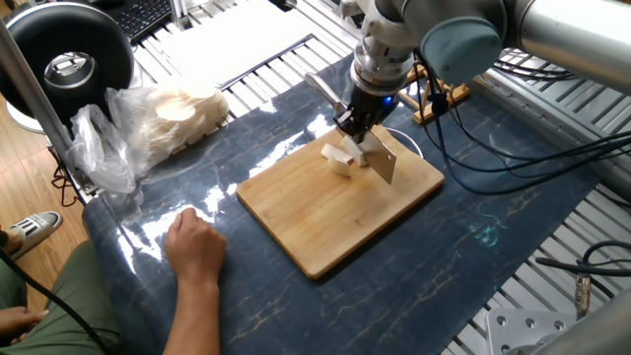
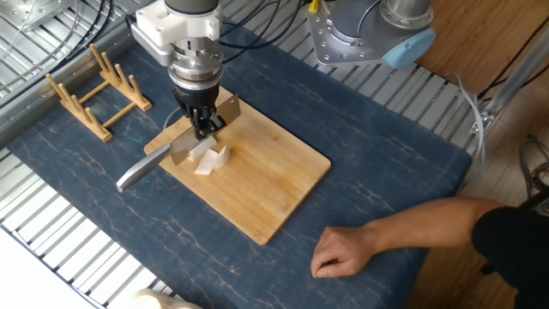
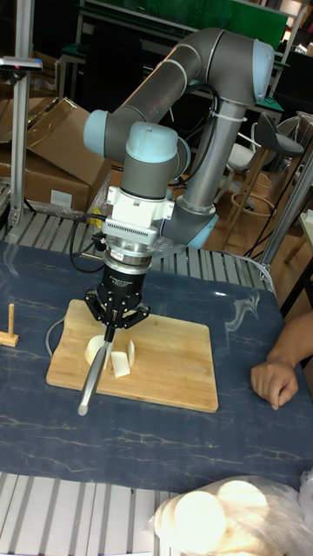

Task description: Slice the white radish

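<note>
The white radish [image 1: 338, 158] lies in cream-white pieces on the wooden cutting board [image 1: 325, 222], near its far end. My gripper [image 1: 357, 123] is shut on a knife [image 1: 383, 158], whose wide blade stands edge-down among the pieces. From the other side, the gripper [image 2: 203, 123] grips the knife [image 2: 141, 167] at the spine, and the steel handle sticks out past the board edge; radish pieces [image 2: 210, 159] sit just beside the blade. In the tall view the gripper [image 3: 111, 326] hangs over the knife [image 3: 91, 378], with radish pieces [image 3: 122, 358] on both sides of it.
A person's hand [image 1: 195, 247] rests on the blue mat near the board; the same hand [image 2: 343, 253] shows from the other side. A clear plastic bag of pale round slices [image 1: 168, 118] lies at the left. A wooden rack [image 2: 94, 90] stands beyond the board.
</note>
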Tool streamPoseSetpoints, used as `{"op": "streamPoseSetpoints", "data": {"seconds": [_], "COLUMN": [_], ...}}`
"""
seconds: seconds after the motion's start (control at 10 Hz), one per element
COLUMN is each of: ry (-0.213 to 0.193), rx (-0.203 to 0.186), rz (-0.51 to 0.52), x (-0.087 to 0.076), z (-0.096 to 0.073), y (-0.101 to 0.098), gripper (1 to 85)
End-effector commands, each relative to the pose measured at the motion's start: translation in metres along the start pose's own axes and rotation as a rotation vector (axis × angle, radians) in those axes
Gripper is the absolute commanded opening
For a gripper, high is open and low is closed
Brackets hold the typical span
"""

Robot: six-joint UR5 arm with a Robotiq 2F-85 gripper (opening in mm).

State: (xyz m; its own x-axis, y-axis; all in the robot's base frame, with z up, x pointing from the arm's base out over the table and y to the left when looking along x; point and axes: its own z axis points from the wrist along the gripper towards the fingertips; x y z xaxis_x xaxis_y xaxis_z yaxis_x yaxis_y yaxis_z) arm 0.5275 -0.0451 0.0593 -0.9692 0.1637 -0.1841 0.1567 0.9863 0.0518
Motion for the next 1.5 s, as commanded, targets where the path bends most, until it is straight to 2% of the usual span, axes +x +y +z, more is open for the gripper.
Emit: {"op": "streamPoseSetpoints", "data": {"seconds": [0.0, 1.4], "ry": [-0.011, -0.053], "rx": [-0.018, -0.051], "rz": [0.004, -0.008], "x": [-0.0025, -0.0099], "z": [0.0008, 0.0091], "y": [0.0028, 0.0083], "gripper": [1.0, 1.0]}}
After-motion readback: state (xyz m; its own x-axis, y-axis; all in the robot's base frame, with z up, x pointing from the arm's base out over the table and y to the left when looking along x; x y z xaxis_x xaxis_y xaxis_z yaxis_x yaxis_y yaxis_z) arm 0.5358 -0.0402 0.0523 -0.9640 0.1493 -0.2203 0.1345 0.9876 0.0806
